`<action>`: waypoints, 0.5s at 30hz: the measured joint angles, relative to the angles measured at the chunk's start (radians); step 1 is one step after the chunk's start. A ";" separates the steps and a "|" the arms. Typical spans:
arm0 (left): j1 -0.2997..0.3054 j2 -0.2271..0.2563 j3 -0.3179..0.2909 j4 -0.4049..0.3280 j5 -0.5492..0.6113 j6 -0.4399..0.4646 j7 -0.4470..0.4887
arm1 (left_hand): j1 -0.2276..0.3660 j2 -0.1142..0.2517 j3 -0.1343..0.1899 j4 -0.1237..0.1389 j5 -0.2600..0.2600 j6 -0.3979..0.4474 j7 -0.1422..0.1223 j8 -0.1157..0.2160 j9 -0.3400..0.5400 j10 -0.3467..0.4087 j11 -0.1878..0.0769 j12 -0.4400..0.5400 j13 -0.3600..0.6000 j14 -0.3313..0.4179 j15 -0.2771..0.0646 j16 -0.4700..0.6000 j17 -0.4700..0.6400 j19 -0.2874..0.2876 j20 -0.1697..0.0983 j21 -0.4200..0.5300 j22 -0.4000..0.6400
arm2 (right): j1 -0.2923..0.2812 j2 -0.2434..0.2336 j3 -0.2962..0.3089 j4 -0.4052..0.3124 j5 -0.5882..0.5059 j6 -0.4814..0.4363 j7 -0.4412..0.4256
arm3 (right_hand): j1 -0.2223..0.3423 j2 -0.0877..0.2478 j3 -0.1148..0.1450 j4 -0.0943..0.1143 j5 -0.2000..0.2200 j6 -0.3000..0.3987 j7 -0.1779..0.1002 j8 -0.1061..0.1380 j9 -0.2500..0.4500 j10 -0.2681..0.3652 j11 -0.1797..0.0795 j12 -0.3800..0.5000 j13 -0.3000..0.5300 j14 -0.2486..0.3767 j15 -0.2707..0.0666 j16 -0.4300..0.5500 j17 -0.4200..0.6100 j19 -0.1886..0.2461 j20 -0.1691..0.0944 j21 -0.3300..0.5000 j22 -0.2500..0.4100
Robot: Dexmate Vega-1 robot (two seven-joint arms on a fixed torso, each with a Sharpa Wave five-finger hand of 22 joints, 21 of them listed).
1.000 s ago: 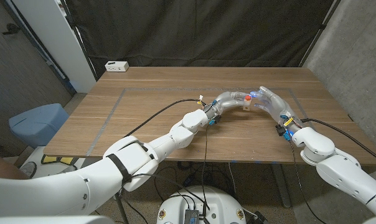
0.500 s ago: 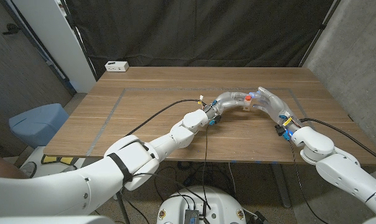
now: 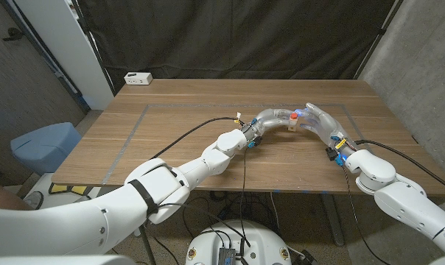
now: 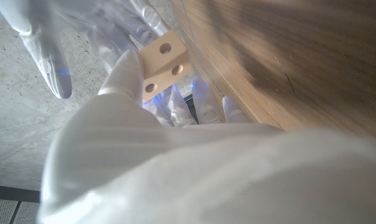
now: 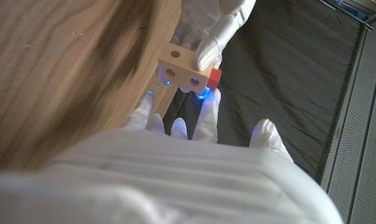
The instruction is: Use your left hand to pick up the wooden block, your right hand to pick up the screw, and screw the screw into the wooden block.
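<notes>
Where hands (image 3: pixel 302 120) meet, block (image 3: pixel 290 122), far power strip (image 3: pixel 138 78).

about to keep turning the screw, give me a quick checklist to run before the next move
1. Left hand holds the wooden block: ok.
2. Right hand on the red screw: ok, fingers touch its head.
3. Screw seated in a block hole: cannot tell, only the head shows.
4. Block lifted above the table: ok.
5. Screw straight in the hole: cannot tell.
</notes>
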 measured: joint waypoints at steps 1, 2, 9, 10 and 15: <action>0.000 0.000 0.000 0.000 0.000 0.000 0.000 | 0.000 0.000 0.000 0.000 0.000 0.000 0.000 0.000 0.000 0.000 0.000 0.000 0.000 0.000 0.000 0.000 0.000 0.000 0.000 0.000 0.000 | -0.001 0.000 0.000 0.000 0.000 0.000 -0.001 | 0.000 0.000 0.000 0.000 0.000 0.000 0.000 0.000 0.000 0.000 0.000 0.000 0.000 0.000 0.000 0.000 0.000 0.000 0.000 0.000 0.000; 0.000 0.000 0.000 0.000 0.000 0.000 0.000 | 0.000 0.000 0.000 0.000 0.000 0.000 0.000 0.000 0.000 0.000 0.000 0.000 0.000 0.000 0.000 0.000 0.000 0.000 0.000 0.000 0.000 | -0.001 0.000 0.000 0.000 0.000 0.000 -0.002 | 0.000 0.000 0.000 0.000 0.000 0.002 0.002 0.000 0.000 0.000 0.000 0.000 0.000 0.000 0.000 0.000 0.000 0.000 0.000 0.000 0.000; 0.000 0.003 0.000 -0.007 0.000 0.000 -0.002 | 0.000 0.000 0.000 0.000 -0.003 0.000 0.000 0.000 0.000 0.000 0.000 0.000 0.000 0.000 0.000 0.000 0.000 0.000 0.000 0.000 0.000 | -0.005 0.000 0.000 -0.002 0.001 -0.001 -0.009 | 0.000 0.000 0.000 0.000 0.000 0.014 0.000 0.007 -0.001 0.009 -0.002 0.007 0.000 0.003 -0.003 0.000 0.000 0.000 0.000 0.000 0.000; 0.000 0.004 0.000 -0.009 0.000 0.000 -0.002 | 0.000 0.000 0.000 0.000 0.000 0.000 0.000 0.000 0.000 0.000 0.000 0.000 0.000 0.000 0.000 0.000 0.000 0.000 0.000 0.000 0.000 | -0.005 0.000 0.000 -0.002 0.001 -0.001 -0.010 | 0.000 0.000 0.000 0.000 0.000 0.014 0.000 0.007 -0.001 0.011 0.000 0.007 0.000 0.004 -0.004 0.000 0.000 0.000 0.000 0.000 0.000; 0.002 0.007 0.000 -0.014 0.000 0.000 -0.002 | 0.000 0.000 0.000 0.000 0.000 0.000 0.000 0.000 0.000 0.000 0.000 0.000 0.000 0.000 0.000 0.000 0.000 0.000 0.000 0.000 0.000 | -0.007 0.000 0.001 -0.006 0.001 -0.004 -0.015 | 0.000 0.000 0.000 0.000 0.000 0.023 -0.002 0.007 -0.002 0.016 -0.005 0.007 0.000 0.008 0.000 0.006 0.000 0.000 0.000 0.000 0.000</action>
